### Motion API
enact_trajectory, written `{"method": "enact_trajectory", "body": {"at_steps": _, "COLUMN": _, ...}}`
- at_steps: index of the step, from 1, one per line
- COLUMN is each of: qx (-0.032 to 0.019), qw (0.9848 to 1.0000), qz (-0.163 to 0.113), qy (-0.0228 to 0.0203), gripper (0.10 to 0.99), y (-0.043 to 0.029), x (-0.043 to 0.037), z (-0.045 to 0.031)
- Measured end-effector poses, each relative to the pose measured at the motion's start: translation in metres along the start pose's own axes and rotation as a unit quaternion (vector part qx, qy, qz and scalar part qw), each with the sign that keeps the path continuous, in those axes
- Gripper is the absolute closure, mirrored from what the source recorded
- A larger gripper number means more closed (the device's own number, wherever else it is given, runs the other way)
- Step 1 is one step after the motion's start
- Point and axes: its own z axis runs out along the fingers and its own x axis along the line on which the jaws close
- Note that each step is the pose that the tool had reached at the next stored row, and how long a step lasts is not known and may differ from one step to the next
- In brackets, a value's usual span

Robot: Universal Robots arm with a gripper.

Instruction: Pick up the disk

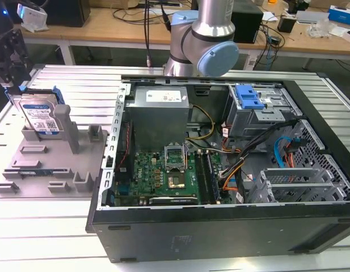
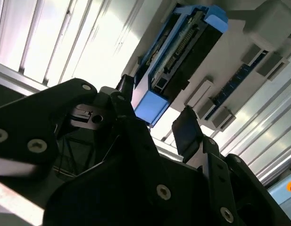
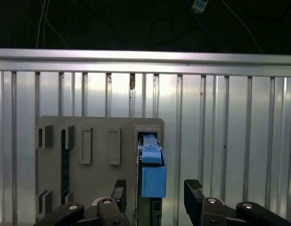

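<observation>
Progress: early, approach stage only. Gripper (image 3: 155, 189) is spread wide w/ nothing in it, and both fingers (image 3: 193, 188) stand clear of the disk (image 3: 152, 172). No contact shows in both wrist views. Disk isn't lifted yet. It stands on edge in a slot of the grey fixture tray (image 3: 95, 129), directly ahead of the fingertips and lined up w/ the gap between them, one finger to each side of its thin edge.

In the second wrist view the blue rail end of the disk (image 2: 151, 107) sits about mid-gap of the gripper (image 2: 154, 107). Can't tell if the tips are level w/ the disk's near edge or just short of it.

In the exterior view the gripper (image 1: 9, 65) hangs just above the disk (image 1: 41, 118), tray (image 1: 47, 175) beneath both.

Left to do, by my read: close on the disk and raise it out of the slot.

Count:
- 1 disk
- 1 gripper, 2 fingers
- 1 fixture tray
- 1 arm (image 1: 204, 39)
- 1 open PC case (image 1: 231, 226), off to the side of the hand, w/ 1 blue-handled drive cage (image 1: 248, 101) inside
</observation>
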Motion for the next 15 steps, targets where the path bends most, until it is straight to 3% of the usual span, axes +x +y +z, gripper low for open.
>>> {"method": "enact_trajectory", "body": {"at_steps": 5, "qx": 0.0001, "qw": 0.9999, "qz": -0.011, "qy": -0.0002, "gripper": 0.482, "y": 0.0038, "x": 0.0023, "z": 0.0040}}
{"method": "enact_trajectory", "body": {"at_steps": 15, "qx": -0.0002, "qw": 1.0000, "qz": 0.002, "qy": 0.0001, "gripper": 0.482, "y": 0.0039, "x": 0.0040, "z": 0.0087}}
